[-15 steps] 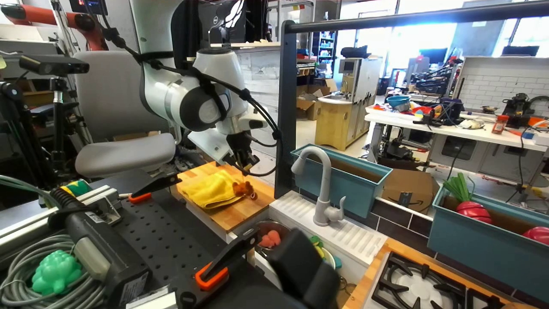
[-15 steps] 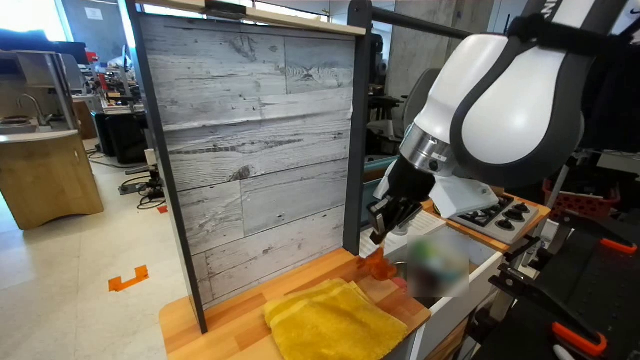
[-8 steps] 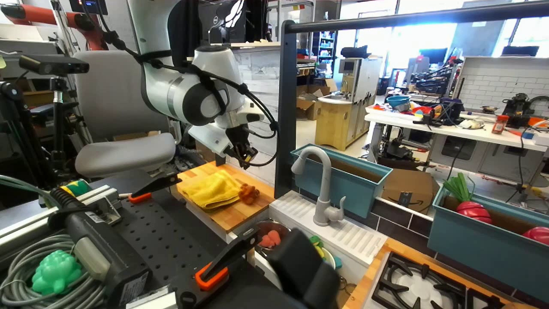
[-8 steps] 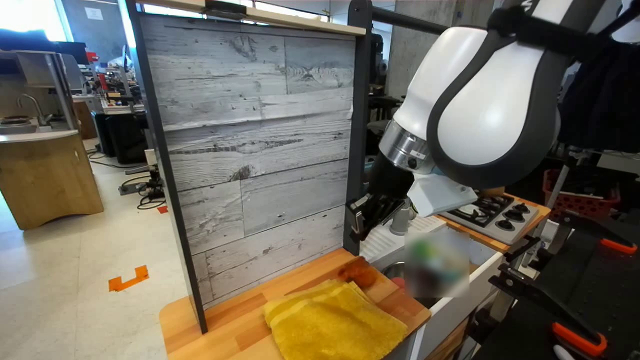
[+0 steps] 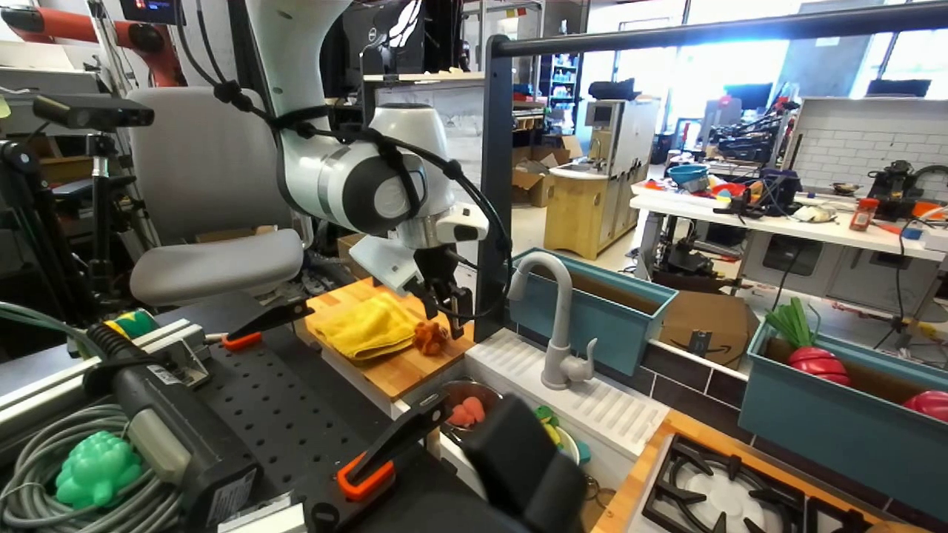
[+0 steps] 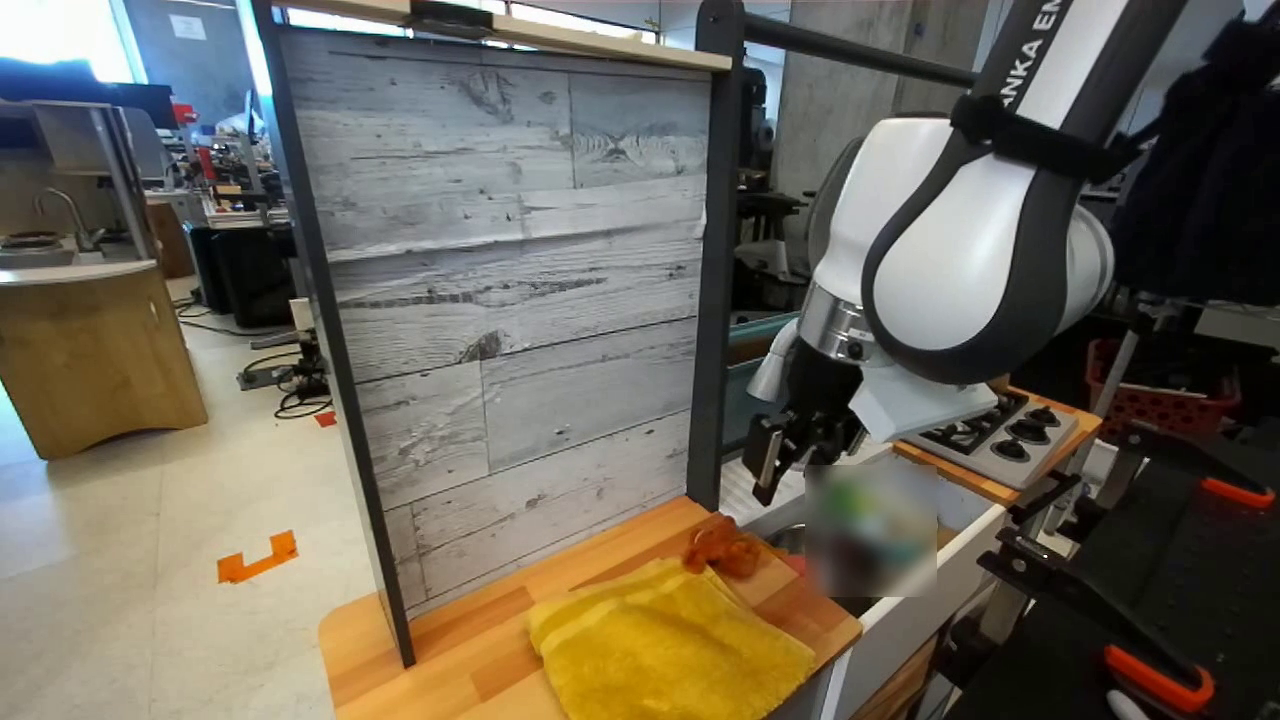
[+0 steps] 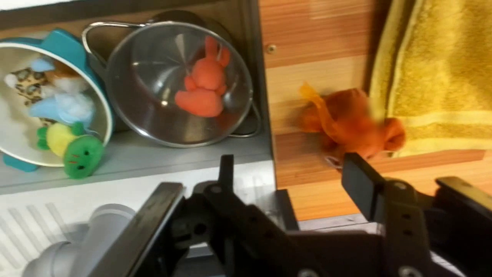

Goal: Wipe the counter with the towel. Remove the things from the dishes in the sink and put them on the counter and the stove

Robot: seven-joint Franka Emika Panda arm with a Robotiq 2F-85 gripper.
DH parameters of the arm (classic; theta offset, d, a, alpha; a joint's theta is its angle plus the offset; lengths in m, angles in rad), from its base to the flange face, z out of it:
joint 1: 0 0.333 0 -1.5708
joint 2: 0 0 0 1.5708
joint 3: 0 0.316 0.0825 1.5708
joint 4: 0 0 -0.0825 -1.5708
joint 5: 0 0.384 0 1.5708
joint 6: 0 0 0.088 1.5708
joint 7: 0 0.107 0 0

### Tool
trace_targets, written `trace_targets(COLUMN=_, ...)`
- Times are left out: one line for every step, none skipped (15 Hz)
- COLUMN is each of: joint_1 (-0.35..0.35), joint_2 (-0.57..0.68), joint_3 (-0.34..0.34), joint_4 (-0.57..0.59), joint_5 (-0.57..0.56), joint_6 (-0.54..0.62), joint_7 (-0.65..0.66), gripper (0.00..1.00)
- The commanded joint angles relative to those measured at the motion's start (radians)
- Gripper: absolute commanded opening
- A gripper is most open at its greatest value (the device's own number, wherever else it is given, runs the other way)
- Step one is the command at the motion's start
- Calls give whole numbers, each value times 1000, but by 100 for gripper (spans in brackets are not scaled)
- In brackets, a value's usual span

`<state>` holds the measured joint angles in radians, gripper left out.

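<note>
The wrist view gives most of its right half to the wooden counter (image 7: pixel 307 57), with one edge running down just right of centre. The white sink (image 7: pixel 115 188) fills the left half, its ribbed rim crossing the lower left. In an exterior view the stove (image 5: pixel 729 492) sits at the lower right, cut off by the frame's bottom edge. The yellow towel (image 7: pixel 446 77) lies folded on the counter, at the upper right of the wrist view. The gripper (image 7: pixel 291 169) fills the bottom of that view, its fingers (image 7: pixel 355 181) spread well apart. A steel pot (image 7: pixel 138 96) stands in the sink, left of centre near the top; beside it, at the left edge, a teal-handled bowl (image 7: pixel 65 48). An orange-brown plush toy (image 7: pixel 355 132), partly blurred, lies on the counter right of centre, overlapping the towel's edge in the frame; in an exterior view the fingertips (image 6: pixel 764 488) are above it and to its right, apart. A coral toy (image 7: pixel 207 75) with two long ears is in the pot. Plush toys (image 7: pixel 65 105) lie in the bowl, one with a green head across its rim.
</note>
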<state>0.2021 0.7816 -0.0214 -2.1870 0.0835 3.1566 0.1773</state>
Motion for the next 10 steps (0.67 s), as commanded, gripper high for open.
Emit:
trace_targets(joint_1=5, joint_2=-39, joint_3=-64, joint_4=-47, joint_5=30, joint_6=-44, joint_7=29, gripper=100)
trace_targets(joint_1=8, joint_2=-37, joint_3=-82, joint_4=-49, joint_5=30, joint_6=-59, joint_7=37, gripper=100)
trace_targets(joint_1=-11, joint_2=-22, joint_3=-77, joint_4=-36, joint_5=23, joint_6=-88, joint_7=31, gripper=100)
trace_targets(joint_1=-36, joint_2=-5, joint_3=-62, joint_4=-18, joint_5=16, joint_6=-123, joint_7=21, gripper=100)
trace_targets(joint_1=-58, joint_2=24, joint_3=-43, joint_4=9, joint_5=16, joint_6=-146, joint_7=18, gripper=100)
trace_targets(joint_1=-72, joint_2=43, joint_3=-30, joint_4=27, joint_5=18, joint_6=-167, joint_7=19, gripper=100)
trace_targets(joint_1=-73, joint_2=78, joint_3=-29, joint_4=55, joint_5=21, joint_6=-168, joint_7=29, gripper=100)
trace_targets(joint_1=-72, joint_2=110, joint_3=-31, joint_4=82, joint_5=25, joint_6=-159, joint_7=39, gripper=100)
trace_targets(joint_1=-71, joint_2=148, joint_3=-37, joint_4=116, joint_5=28, joint_6=-147, joint_7=50, gripper=100)
trace_targets(joint_1=-73, joint_2=183, joint_3=-41, joint_4=153, joint_5=32, joint_6=-142, joint_7=61, gripper=98)
